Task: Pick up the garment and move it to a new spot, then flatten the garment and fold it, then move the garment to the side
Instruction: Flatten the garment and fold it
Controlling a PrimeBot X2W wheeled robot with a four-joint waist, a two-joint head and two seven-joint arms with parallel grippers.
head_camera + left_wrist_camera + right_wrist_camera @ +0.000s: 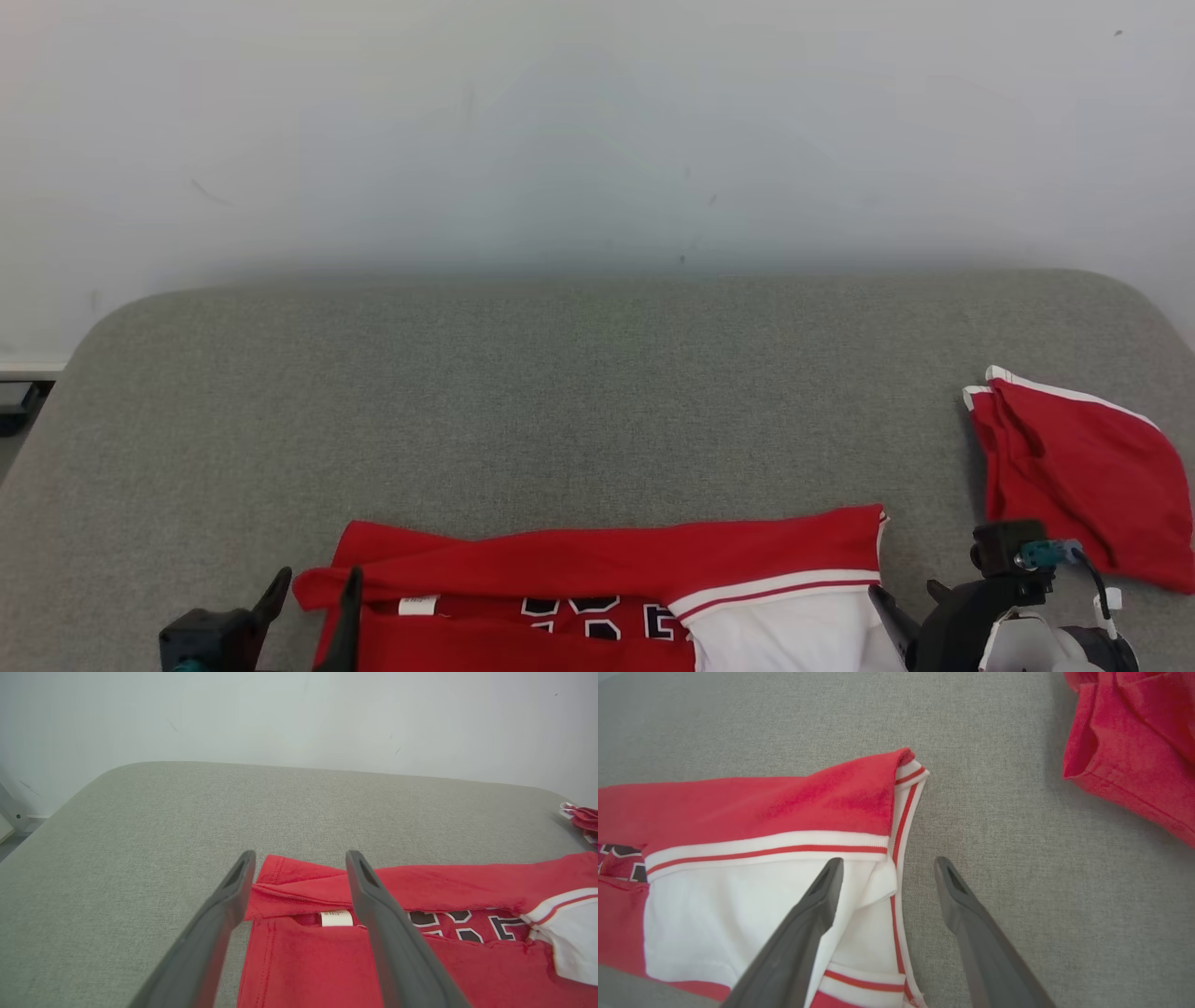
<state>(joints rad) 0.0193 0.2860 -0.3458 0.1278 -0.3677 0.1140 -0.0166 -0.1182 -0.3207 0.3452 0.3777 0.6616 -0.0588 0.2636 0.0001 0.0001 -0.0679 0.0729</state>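
Head view: a folded red-and-white fabric garment (597, 560) with dark lettering lies at the near edge of the grey upholstered surface (560, 392), and a crumpled red cloth (1083, 476) sits well apart to its right.

Left wrist view: the left gripper (300, 855) is spread wide over the garment's left edge, holding nothing.

Right wrist view: the right gripper (888, 860) is spread wide and empty, straddling the garment's striped right edge.

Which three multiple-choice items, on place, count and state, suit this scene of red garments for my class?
1. Where does the small red garment lie from the red jersey?
A) to the robot's right
B) to the robot's left
C) on top of it

2. How many garments lie on the grey padded surface?
A) one
B) two
C) three

3. The left claw is:
A) shut on the label
B) shut on a sleeve
C) open

Answers: 1A, it lies apart near the right edge; 2B, the jersey and the small garment; 3C, it stands wide open at the jersey's corner.
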